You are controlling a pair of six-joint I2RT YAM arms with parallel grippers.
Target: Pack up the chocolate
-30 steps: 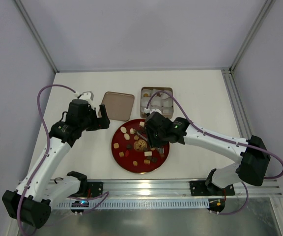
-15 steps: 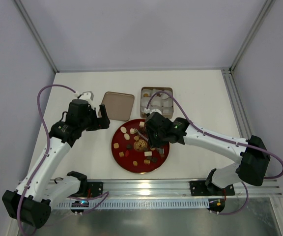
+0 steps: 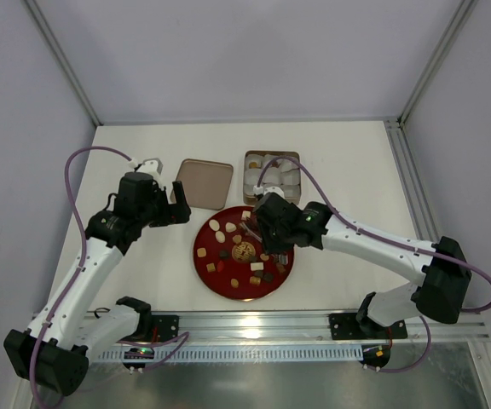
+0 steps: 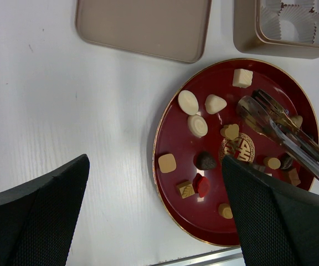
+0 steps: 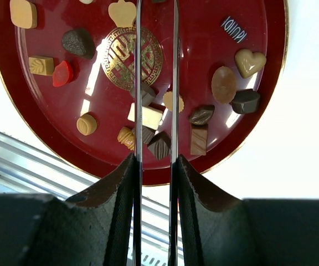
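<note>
Several assorted chocolates (image 3: 228, 230) lie on a round red plate (image 3: 228, 279) in front of both arms. They also show in the left wrist view (image 4: 188, 102) and the right wrist view (image 5: 224, 84). My right gripper (image 3: 267, 237) is shut on metal tongs (image 4: 284, 136) and holds them over the plate (image 5: 204, 55). The tong blades (image 5: 138, 83) stand apart over the plate's middle, and their tips run out of the right wrist view. My left gripper (image 4: 155, 160) is open and empty above the table to the plate's left.
A square gold-brown tin (image 3: 246, 156) with white paper cups stands behind the plate and shows in the left wrist view (image 4: 281, 49). Its lid (image 3: 205, 183) lies to the tin's left, also in the left wrist view (image 4: 143, 25). A metal rail runs along the near table edge (image 3: 254, 324).
My right arm has shifted slightly to the right with the tongs over the plate. The left arm has not moved.
</note>
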